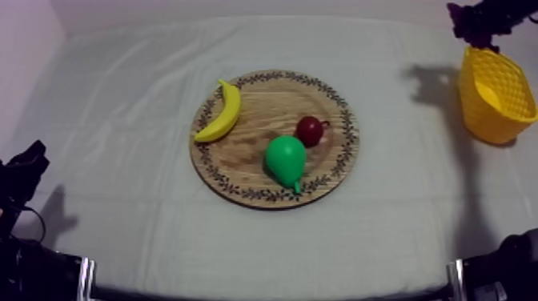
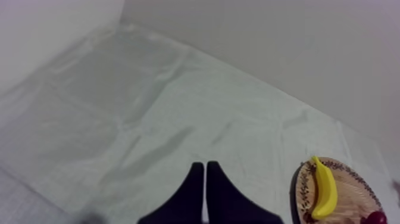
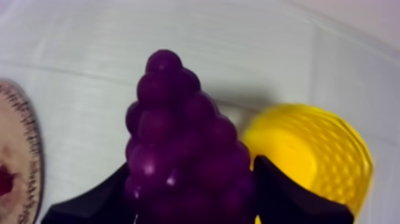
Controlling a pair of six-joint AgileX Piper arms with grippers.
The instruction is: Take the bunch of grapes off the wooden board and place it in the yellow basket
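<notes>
My right gripper is shut on the purple bunch of grapes, held in the air beside the yellow basket. From above, that gripper hangs at the far right, just behind the yellow basket. The round wooden board lies mid-table, carrying a banana, a green pear and a small red fruit. Above the table's left side hangs my left gripper. Its fingers lie together as a narrow wedge, shut on nothing.
The board's patterned rim shows past the grapes. From the left wrist, the board with the banana lies well away from the fingers. Bare cloth stretches between the board and the table edges.
</notes>
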